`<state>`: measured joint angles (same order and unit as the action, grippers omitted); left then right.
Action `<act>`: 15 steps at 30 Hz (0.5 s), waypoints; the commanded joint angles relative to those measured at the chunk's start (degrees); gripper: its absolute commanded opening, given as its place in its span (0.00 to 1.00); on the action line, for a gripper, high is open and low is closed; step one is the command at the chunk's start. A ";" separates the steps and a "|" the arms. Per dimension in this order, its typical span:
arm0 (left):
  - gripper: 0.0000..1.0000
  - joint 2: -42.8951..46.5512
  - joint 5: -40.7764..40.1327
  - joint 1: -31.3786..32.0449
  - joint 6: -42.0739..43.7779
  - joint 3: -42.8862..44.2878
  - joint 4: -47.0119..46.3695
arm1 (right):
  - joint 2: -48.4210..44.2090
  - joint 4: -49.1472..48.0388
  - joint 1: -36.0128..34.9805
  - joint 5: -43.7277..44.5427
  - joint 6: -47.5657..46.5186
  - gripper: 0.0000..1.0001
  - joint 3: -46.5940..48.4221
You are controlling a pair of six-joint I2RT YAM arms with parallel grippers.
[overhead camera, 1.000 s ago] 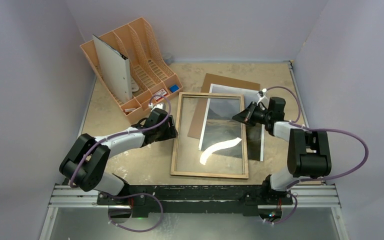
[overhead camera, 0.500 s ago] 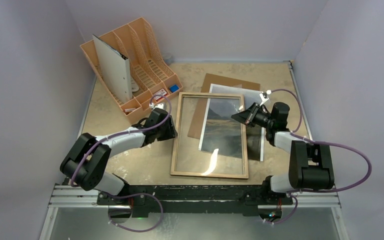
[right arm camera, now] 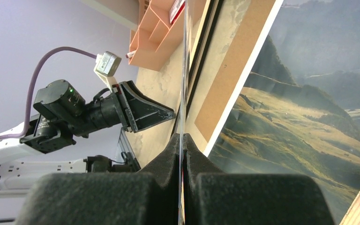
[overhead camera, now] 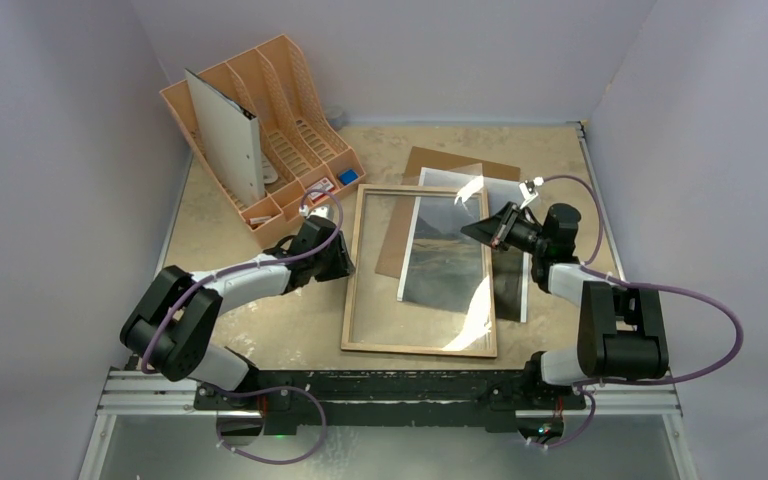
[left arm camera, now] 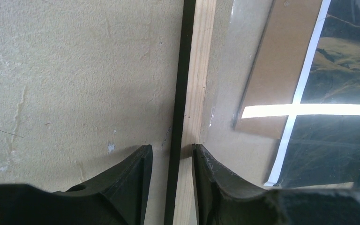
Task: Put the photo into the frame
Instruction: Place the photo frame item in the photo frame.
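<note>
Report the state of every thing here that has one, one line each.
frame: lying flat, wood face up.
glass pane: gripped at its right edge.
photo: picture side up, under the frame, not fitted.
backing board: flat beneath the photo.
left hand: open, fingers straddling the frame's left rail.
right hand: shut on the glass pane.

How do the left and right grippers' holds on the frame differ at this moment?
The left gripper straddles the frame's left wooden rail, fingers apart with a gap showing beside the rail; the right gripper has its fingers shut on the thin edge of the glass pane. The left gripper comes in from the frame's left side, the right gripper from its right. Both point inward, facing each other across the frame.
</note>
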<state>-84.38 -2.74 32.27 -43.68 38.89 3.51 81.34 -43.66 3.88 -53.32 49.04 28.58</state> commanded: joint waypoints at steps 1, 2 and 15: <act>0.38 -0.08 0.18 -0.37 1.23 1.15 -1.57 | -0.05 -4.32 -0.33 0.55 -0.20 0.00 1.43; 0.38 -0.16 0.18 -0.36 1.23 1.10 -1.57 | -0.09 -4.58 -0.55 1.48 -0.24 0.00 1.28; 0.38 0.19 -1.47 -0.35 0.53 1.38 -1.15 | 2.71 -9.20 -1.51 5.59 -0.28 0.00 -0.10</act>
<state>-84.38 -3.03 32.27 -43.75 38.89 3.51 83.24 -48.62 2.57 -48.88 49.08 28.58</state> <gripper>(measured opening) 0.378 0.005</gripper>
